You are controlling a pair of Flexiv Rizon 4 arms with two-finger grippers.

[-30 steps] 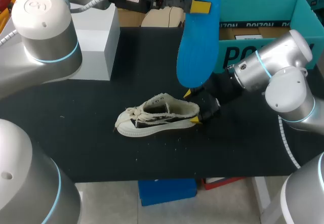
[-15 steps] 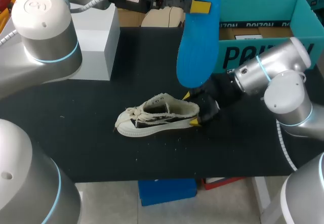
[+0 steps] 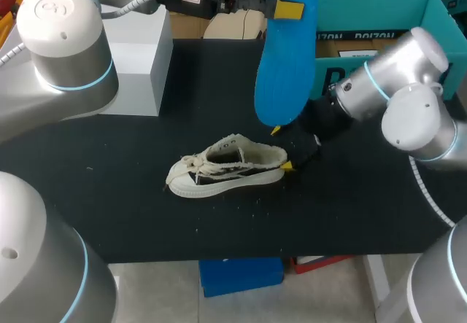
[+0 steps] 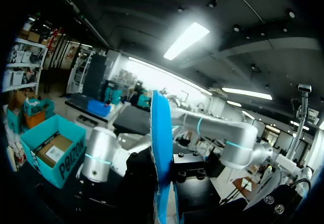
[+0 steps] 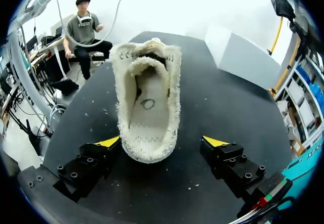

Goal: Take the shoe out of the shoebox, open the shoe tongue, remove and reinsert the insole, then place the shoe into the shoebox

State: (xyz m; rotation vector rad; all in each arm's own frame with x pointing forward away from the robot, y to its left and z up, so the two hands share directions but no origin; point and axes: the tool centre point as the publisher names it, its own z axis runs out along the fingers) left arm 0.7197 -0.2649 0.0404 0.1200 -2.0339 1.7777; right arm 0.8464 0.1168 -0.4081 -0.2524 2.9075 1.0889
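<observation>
The open teal cardboard shoebox (image 3: 379, 6) stands behind and to the right of the cream low canvas shoe (image 3: 226, 168); a brown card sheet (image 3: 361, 46) lies in it. The shoe rests on its sole on the black table (image 3: 109, 192), toe to the left. Above its heel, the left gripper (image 3: 288, 8) clamps the bright blue foam insole (image 3: 284, 68), which hangs upright. The right gripper (image 3: 282, 147) is spread wide with the heel between its fingers. A white block (image 3: 139, 53) stands behind and left of the shoe.
</observation>
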